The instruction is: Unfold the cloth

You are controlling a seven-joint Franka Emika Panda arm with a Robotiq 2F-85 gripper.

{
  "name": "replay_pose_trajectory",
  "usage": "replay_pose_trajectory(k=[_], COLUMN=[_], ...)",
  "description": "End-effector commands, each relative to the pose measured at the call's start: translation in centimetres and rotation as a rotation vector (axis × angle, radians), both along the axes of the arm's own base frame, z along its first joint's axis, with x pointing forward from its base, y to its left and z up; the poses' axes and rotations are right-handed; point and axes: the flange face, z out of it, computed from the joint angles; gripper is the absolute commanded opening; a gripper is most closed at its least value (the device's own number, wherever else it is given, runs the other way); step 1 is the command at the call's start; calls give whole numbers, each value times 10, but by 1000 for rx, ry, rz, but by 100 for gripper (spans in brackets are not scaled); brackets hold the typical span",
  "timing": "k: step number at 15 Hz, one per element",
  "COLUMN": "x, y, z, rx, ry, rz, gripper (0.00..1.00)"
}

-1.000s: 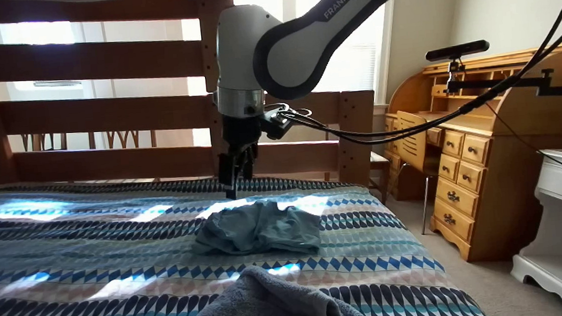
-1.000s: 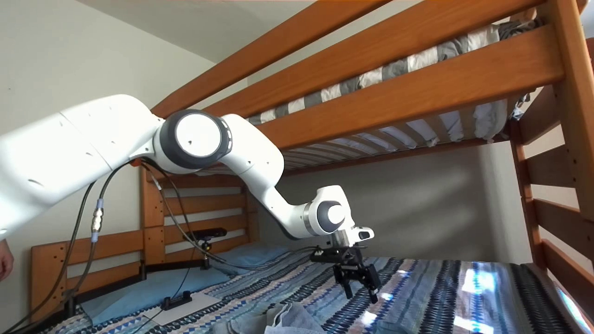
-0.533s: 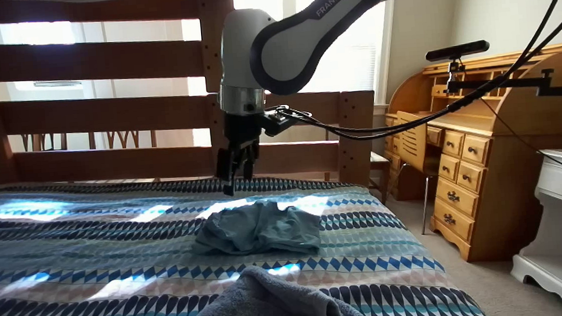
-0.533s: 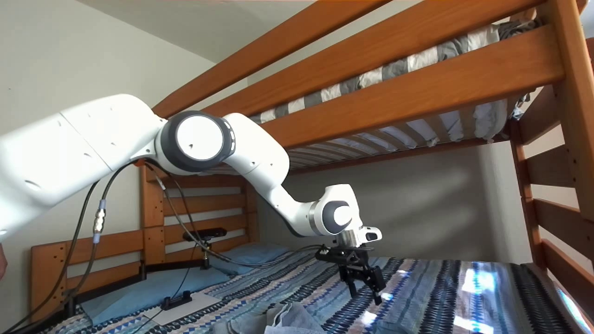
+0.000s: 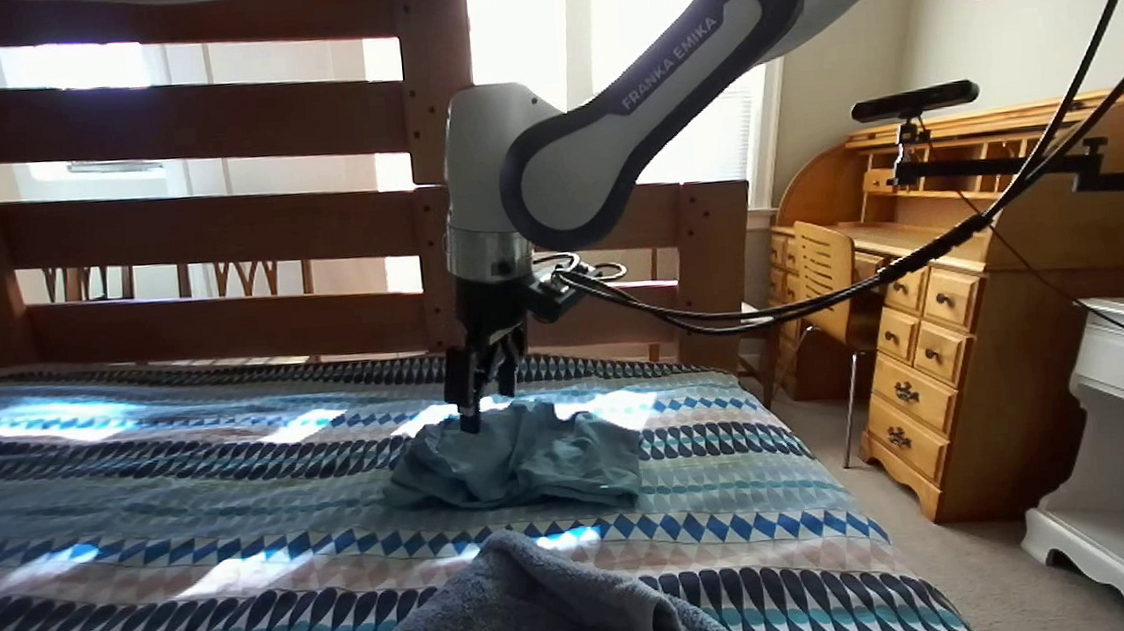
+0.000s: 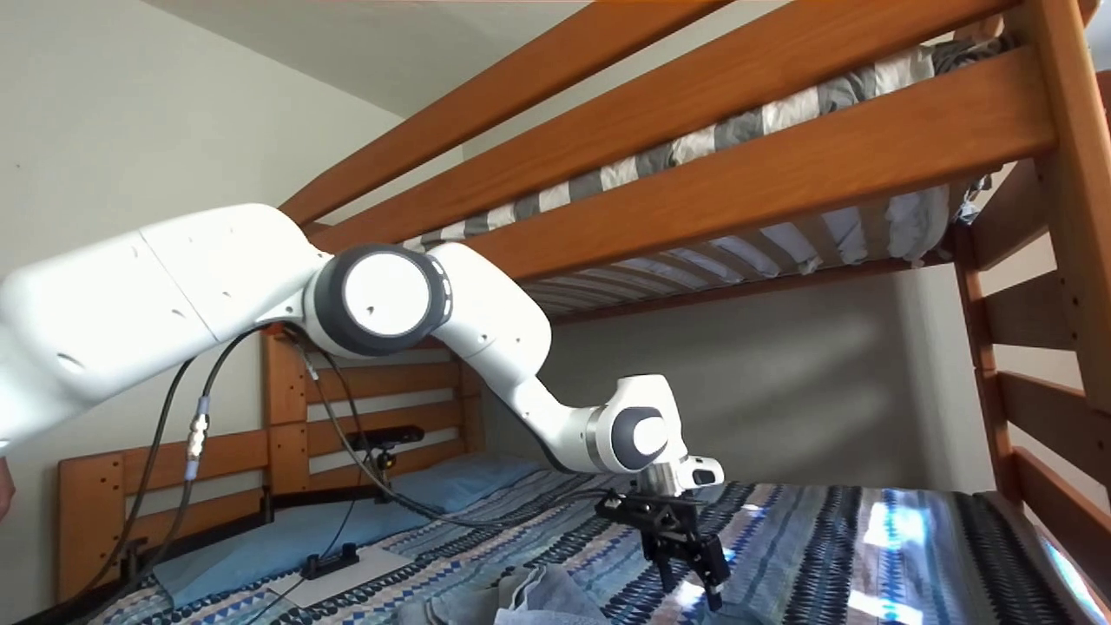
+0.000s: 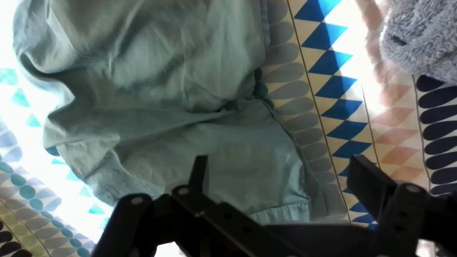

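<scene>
Compared with half a second ago, the arm [image 5: 561, 175] sits lower in both exterior views, and the tool [image 5: 489, 408] has come down with it. In an exterior view its tips showed clear of the teal cloth [image 5: 534, 463] then; now one overlaps the cloth's upper edge — whether they touch is not clear. The tool's fingers [image 7: 200, 175] are spread wide in the wrist view, one in front of the cloth, the other out beyond its edge, over the striped bedspread [image 7: 332, 117]. The cloth has kept its shape and place: rumpled and folded on the bedspread, near the fuzzy grey towel [image 5: 585, 605] but apart from it. That towel lies as it did — the cables [image 5: 928, 252] trailing from the arm now hang lower.
</scene>
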Motion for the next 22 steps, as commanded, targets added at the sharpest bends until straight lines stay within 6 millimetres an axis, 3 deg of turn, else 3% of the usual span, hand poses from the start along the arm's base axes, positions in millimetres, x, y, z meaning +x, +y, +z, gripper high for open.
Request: replay_pose_trajectory(k=[1, 10, 11, 12, 22], x=[13, 22, 23, 24, 29], y=[16, 51, 53, 54, 56], z=[-18, -24, -26, -27, -48], rx=[34, 49, 45, 40, -19], ry=[-22, -124, -139, -154, -238], rz=[3, 34, 35, 35, 11], gripper=[100, 100, 83, 74, 3])
